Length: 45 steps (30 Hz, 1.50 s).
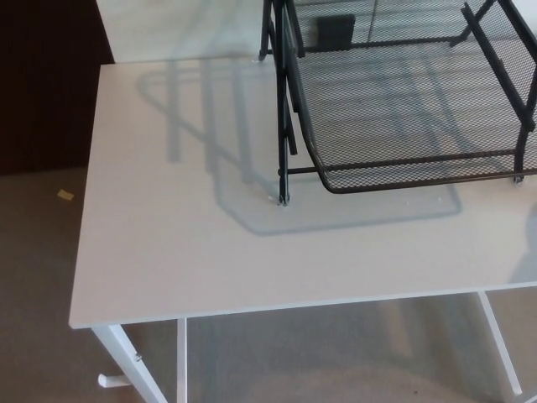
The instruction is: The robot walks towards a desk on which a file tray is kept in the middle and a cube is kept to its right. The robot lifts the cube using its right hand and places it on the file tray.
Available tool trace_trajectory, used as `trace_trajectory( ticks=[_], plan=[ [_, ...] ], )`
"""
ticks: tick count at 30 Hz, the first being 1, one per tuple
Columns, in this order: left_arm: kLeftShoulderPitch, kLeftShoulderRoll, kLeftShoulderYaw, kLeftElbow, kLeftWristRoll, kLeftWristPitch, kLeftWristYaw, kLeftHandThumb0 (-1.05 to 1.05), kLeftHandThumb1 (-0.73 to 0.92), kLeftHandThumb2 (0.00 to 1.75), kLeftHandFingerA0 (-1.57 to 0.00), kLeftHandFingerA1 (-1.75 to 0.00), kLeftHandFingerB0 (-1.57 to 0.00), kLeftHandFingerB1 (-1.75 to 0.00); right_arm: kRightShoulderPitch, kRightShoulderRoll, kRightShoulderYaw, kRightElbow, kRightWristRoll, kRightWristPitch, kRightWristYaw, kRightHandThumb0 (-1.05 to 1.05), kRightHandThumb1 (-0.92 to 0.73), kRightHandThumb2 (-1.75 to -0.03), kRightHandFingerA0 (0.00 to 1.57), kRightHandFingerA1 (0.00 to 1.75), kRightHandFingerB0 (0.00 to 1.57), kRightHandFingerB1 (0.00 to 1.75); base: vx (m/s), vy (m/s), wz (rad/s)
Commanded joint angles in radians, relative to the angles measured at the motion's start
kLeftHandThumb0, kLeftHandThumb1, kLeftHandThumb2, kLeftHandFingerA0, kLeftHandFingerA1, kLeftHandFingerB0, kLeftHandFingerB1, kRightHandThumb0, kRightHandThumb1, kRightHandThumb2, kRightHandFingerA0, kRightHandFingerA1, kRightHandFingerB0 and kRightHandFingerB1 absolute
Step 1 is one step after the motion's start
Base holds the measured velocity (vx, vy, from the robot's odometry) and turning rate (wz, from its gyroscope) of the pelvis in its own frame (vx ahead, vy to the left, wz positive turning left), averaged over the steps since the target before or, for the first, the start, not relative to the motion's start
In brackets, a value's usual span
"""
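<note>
Looking down at the white desk (168, 235), black mesh file tray (403, 101) sits far right, running out of shot. Neither hand shows, so can't tell their state, or where the cube is.

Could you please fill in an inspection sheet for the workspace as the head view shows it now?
Surface: white desk, carrying the tray and its shadow.
Job's things: black mesh tray on the desk's far right part, cut off by the picture's edge, nothing seen lying in the part that shows; cube not in view.
Clutter: nothing seen on the desk.
Hands: left hand and right hand not in view.
Cables: nothing seen.
Surroundings: grey carpet with a small yellow scrap left of the desk; dark area beyond the desk's left corner.
</note>
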<state>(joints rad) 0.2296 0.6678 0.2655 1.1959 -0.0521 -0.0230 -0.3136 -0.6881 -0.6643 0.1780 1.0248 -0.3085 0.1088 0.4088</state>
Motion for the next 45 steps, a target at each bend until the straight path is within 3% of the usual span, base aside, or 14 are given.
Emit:
trace_trajectory(
  ticks=[1, 4, 5, 7, 8, 17, 24, 33, 34, 38, 40, 42, 43, 45],
  plan=[
    [-0.009, 0.025, -0.035, 0.011, 0.037, -0.052, 0.011, -1.05, 0.69, 1.27, -0.35, -0.84, -0.06, -0.64, 0.081, 0.048, 0.069, -0.002, -0.064, 0.054, -0.063, -0.42, -0.54, -0.57, 0.26, 0.39, 0.11, 0.28, 0.00, 0.000, 0.00],
    [-0.019, 0.025, -0.040, 0.022, 0.033, -0.063, 0.016, -1.05, 0.69, 1.25, -0.37, -0.84, -0.08, -0.66, 0.078, 0.051, 0.101, 0.007, -0.082, 0.061, -0.070, -0.45, -0.55, -0.59, 0.22, 0.39, 0.10, 0.26, 0.00, 0.000, 0.00],
    [-0.014, 0.027, -0.048, 0.012, 0.038, -0.056, 0.014, -1.05, 0.92, 0.69, -0.26, -0.90, -0.16, -0.75, 0.073, 0.045, 0.148, 0.017, -0.125, 0.040, -0.065, -0.53, -0.57, -0.60, 0.24, 0.43, 0.09, 0.23, 0.00, 0.000, 0.00],
    [-0.013, 0.029, -0.055, 0.008, 0.038, -0.054, 0.014, -1.05, 0.92, 0.69, -0.26, -0.90, -0.16, -0.75, 0.068, 0.042, 0.178, 0.024, -0.136, 0.032, -0.067, -0.53, -0.57, -0.60, 0.24, 0.43, 0.09, 0.23, 0.00, 0.000, 0.00],
    [-0.020, 0.028, -0.058, 0.016, 0.039, -0.057, 0.016, -1.05, 0.69, 1.26, -0.32, -0.81, -0.06, -0.63, 0.082, 0.043, 0.159, 0.029, -0.106, 0.015, -0.073, -0.45, -0.54, -0.57, 0.31, 0.45, 0.11, 0.26, 0.00, 0.000, 0.00],
    [-0.011, 0.021, -0.070, 0.003, 0.040, -0.073, 0.012, -1.05, 0.70, 1.27, -0.34, -0.83, -0.07, -0.63, 0.098, 0.075, 0.180, -0.018, -0.146, 0.066, -0.245, -0.36, -0.72, -0.63, 0.45, 0.56, 0.27, 0.31, 0.00, 0.000, 0.00],
    [0.004, 0.014, -0.054, 0.001, 0.030, -0.073, -0.011, -1.04, 0.73, 1.29, -0.24, -0.78, -0.07, -0.66, 0.090, 0.087, 0.317, -0.023, -0.287, 0.054, -0.339, -0.30, -0.38, -0.77, 0.84, 1.07, 0.78, 0.74, 0.00, 0.000, 0.00],
    [0.002, 0.020, -0.044, -0.005, 0.024, -0.071, -0.013, -1.03, 0.70, 1.26, -0.31, -0.81, -0.10, -0.65, 0.136, 0.089, 0.286, -0.052, -0.248, 0.021, -0.432, -0.22, -0.57, -0.58, 0.76, 1.23, 0.80, 0.72, 0.00, 0.000, 0.00],
    [0.003, 0.021, -0.049, -0.005, 0.030, -0.074, -0.010, -1.05, 0.92, 0.72, -0.21, -0.93, -0.09, -0.76, 0.139, 0.088, 0.279, -0.046, -0.245, 0.004, -0.443, -0.21, -0.61, -0.62, 0.74, 1.46, 0.73, 1.02, 0.00, 0.000, 0.00],
    [0.008, 0.023, -0.050, 0.007, 0.035, -0.079, -0.002, -1.05, 0.92, 0.75, -0.23, -0.87, -0.15, -0.75, 0.176, 0.089, 0.239, -0.074, -0.221, -0.027, -0.488, -0.24, -0.68, -0.64, 0.71, 1.55, 0.73, 1.04, 0.00, 0.000, 0.00],
    [0.007, 0.023, -0.049, -0.009, 0.031, -0.080, -0.008, -1.02, 0.71, 1.28, -0.35, -0.83, -0.09, -0.66, 0.172, 0.087, 0.229, -0.055, -0.231, -0.054, -0.530, -0.31, -0.77, -0.64, 0.82, 1.67, 0.70, 1.33, 0.00, 0.000, 0.00],
    [0.010, 0.024, -0.048, -0.009, 0.033, -0.090, 0.000, -1.04, 0.92, 0.73, -0.25, -0.94, -0.10, -0.77, 0.164, 0.091, 0.222, -0.044, -0.235, -0.054, -0.535, -0.22, -0.82, -0.68, 0.78, 1.67, 0.60, 1.48, 0.00, 0.000, 0.00],
    [0.010, 0.030, -0.053, -0.011, 0.040, -0.093, 0.002, -0.98, 0.70, 1.27, -0.38, -0.83, -0.04, -0.64, 0.169, 0.091, 0.220, -0.044, -0.245, -0.075, -0.585, -0.22, -0.78, -0.68, 0.78, 1.62, 0.67, 1.43, 0.00, 0.000, 0.00],
    [0.013, 0.030, -0.052, -0.015, 0.039, -0.095, -0.001, -1.05, 0.92, 0.73, -0.26, -0.97, -0.08, -0.79, 0.172, 0.084, 0.209, -0.054, -0.239, -0.079, -0.573, -0.23, -0.82, -0.70, 0.77, 1.63, 0.65, 1.45, 0.00, 0.000, 0.00]
  ],
)
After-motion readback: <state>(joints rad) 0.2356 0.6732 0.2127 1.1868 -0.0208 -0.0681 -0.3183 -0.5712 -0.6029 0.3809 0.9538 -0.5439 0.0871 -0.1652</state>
